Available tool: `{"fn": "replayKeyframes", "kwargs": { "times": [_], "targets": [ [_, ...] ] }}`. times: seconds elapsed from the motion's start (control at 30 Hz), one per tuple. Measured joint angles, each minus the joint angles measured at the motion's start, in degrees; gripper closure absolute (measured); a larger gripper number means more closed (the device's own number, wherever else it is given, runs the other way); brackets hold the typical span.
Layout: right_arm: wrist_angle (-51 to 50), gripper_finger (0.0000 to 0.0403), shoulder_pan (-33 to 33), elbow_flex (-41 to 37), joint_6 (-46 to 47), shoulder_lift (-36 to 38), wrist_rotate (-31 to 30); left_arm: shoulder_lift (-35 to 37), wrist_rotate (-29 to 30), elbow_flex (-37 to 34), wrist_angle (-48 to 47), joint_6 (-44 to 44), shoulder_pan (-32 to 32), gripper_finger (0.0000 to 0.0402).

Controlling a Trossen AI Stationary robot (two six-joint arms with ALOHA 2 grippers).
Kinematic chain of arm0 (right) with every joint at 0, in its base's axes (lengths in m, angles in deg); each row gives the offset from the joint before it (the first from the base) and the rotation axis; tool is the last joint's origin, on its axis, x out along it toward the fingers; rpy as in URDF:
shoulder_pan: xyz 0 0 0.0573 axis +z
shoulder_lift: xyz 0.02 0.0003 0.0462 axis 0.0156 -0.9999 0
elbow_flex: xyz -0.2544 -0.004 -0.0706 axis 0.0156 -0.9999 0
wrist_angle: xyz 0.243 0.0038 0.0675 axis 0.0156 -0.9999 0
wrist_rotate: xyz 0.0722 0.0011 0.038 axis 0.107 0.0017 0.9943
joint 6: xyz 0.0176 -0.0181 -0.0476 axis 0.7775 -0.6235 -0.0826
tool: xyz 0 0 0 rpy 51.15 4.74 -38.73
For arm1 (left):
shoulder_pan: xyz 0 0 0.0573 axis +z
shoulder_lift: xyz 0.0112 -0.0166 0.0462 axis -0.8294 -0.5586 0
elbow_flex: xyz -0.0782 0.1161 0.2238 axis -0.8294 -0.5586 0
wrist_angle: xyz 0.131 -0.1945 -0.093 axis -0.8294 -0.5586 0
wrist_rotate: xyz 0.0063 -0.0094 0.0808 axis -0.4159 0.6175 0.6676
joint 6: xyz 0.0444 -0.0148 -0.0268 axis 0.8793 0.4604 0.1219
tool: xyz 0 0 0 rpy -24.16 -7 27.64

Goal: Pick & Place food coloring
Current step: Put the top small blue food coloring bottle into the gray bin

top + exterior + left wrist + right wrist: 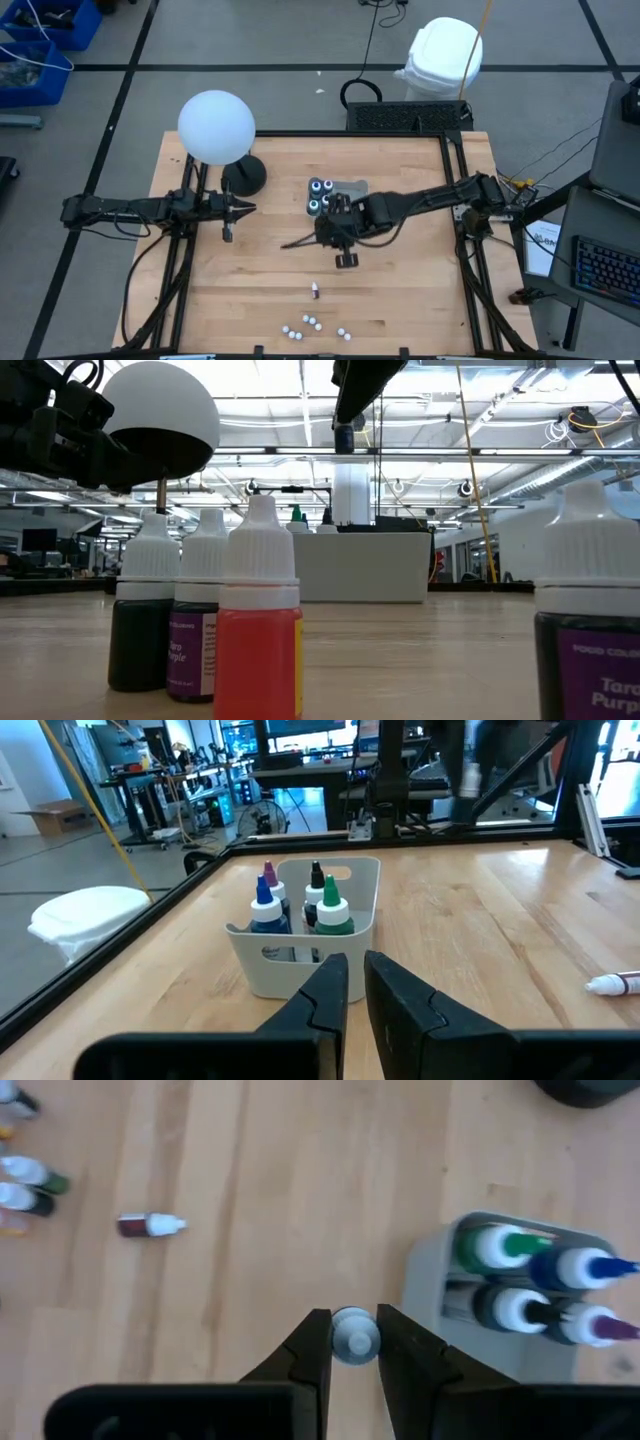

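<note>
Grey floor (280, 40) crossed by dark lines surrounds the table (400, 300) — blue bins (40, 35) beyond its far-left corner.

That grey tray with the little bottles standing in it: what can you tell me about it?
The grey tray is a small rounded tub, apparently of plastic, with a handle slot cut into each of the two end walls seen in the left wrist view. It stands upright on the wooden table, near the middle toward the far edge. Four bottles stand upright inside, tipped green, blue, purple and black, filling one end; the rest looks empty. The right gripper, clamped on a white-capped bottle, hangs well above the height of the tray, off toward its near side, without touching it.
</note>
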Motion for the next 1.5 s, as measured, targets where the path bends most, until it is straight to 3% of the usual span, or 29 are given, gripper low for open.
{"fn": "replayKeyframes", "kwargs": {
  "times": [0.23, 0.37, 0.53, 0.7, 0.87, 1.0, 1.5],
  "targets": [
    [1.32, 0.0349, -5.29, -4.87, -1.37, 4.16, 0.15, 0.0, -0.02, 0.0, -0.12, -0.02, 0.0, 0.0355],
    [5.69, 0.0349, -8.72, -11.04, -1.74, 8.52, 4.23, 0.0, -0.04, 0.0, -0.13, -0.44, 0.0, 0.0355],
    [9.89, 0.0349, -13.82, -18.85, -2.27, 13.85, 4.44, 0.02, 0.0, 0.0, -0.09, -0.44, 0.0, 0.0355],
    [10.04, 0.0351, -19.33, -24.3, -4.53, 14.97, 4.33, 0.0, 0.0, 0.0, -0.06, -0.39, 0.0, 0.0355],
    [18.13, 0.0351, -22.98, -30.24, -5.82, 15.0, 4.64, 0.01, 0.0, 0.0, -0.06, 0.0, 0.0, 0.0355],
    [24.83, 0.0351, -24.31, -34.28, -5.65, 14.99, 9.02, 0.0, 0.0, 0.0, -0.07, 0.02, 0.0, 0.0355],
    [32.33, 0.0352, -22.0, -41.85, -2.57, 14.97, 8.91, 0.0, 0.04, 0.0, -0.13, 0.98, 0.0, 0.0355]
  ]
}}
